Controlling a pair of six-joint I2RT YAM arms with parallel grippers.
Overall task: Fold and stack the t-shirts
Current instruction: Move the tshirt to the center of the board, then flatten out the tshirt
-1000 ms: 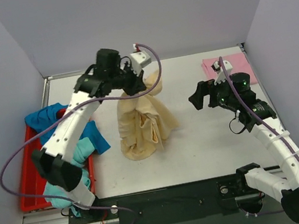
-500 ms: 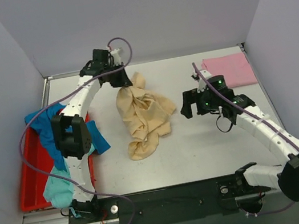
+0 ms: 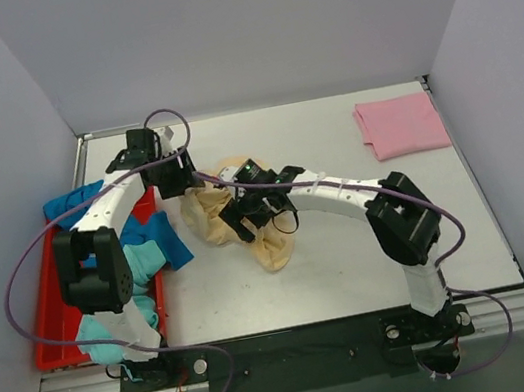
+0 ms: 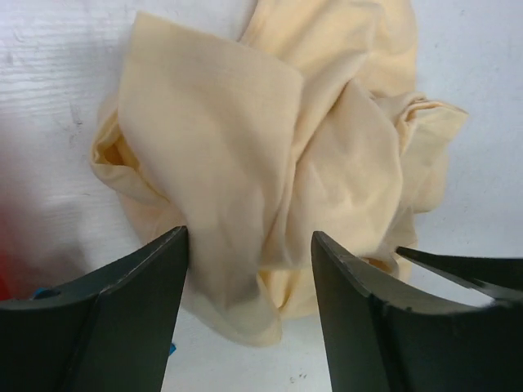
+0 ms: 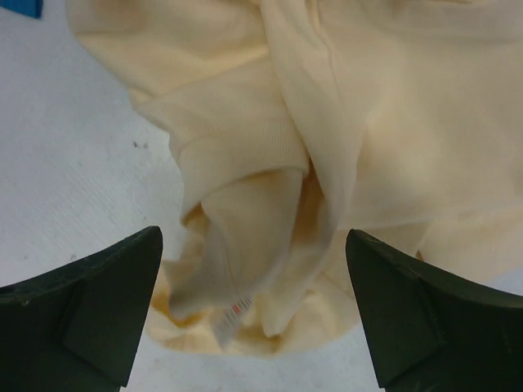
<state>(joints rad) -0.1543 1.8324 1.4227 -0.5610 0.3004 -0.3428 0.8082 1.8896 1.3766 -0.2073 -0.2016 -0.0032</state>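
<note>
White arms (image 3: 338, 193), black joints (image 3: 404, 224), purple cables (image 3: 5, 305)

One beige t-shirt (image 3: 273, 245), one pink t-shirt (image 3: 402, 125), one blue t-shirt (image 3: 68, 204), one teal t-shirt (image 3: 98, 335), one red tray (image 3: 46, 320)

beige t-shirt (image 3: 271, 247): plain pale yellowish beige, no print
pink t-shirt (image 3: 400, 125): solid pink, far right
blue t-shirt (image 3: 165, 242): bright blue, left
teal t-shirt (image 3: 99, 334): light teal, near left
tray (image 3: 48, 333): red
table (image 3: 356, 266): white-ish
cables (image 3: 12, 286): purple
arms (image 3: 335, 197): white, black joints
</note>
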